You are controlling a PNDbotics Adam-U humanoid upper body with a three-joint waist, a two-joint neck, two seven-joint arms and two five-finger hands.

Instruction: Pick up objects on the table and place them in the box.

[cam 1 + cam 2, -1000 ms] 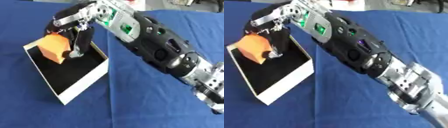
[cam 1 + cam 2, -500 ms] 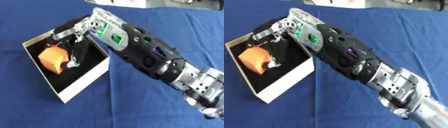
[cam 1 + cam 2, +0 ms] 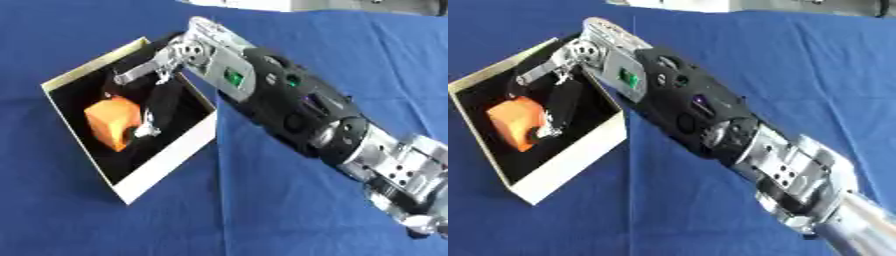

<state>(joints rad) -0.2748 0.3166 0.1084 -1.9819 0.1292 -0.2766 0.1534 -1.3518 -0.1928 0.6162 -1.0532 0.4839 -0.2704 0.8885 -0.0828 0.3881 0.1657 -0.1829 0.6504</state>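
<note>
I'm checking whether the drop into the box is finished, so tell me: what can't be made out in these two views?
- Whether the right robot hand has let go of the orange block: its fingers lie against the block and cover the contact, in both eye views.
- Whether the block rests on the floor of the box: the dark interior shows no gap or shadow.
- The box's far right corner: hidden behind the wrist.
- The left robot hand: in neither view.

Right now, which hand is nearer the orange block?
Right. The right hand reaches down into the box, its fingers curled round the orange block. The left hand shows in neither view.
</note>
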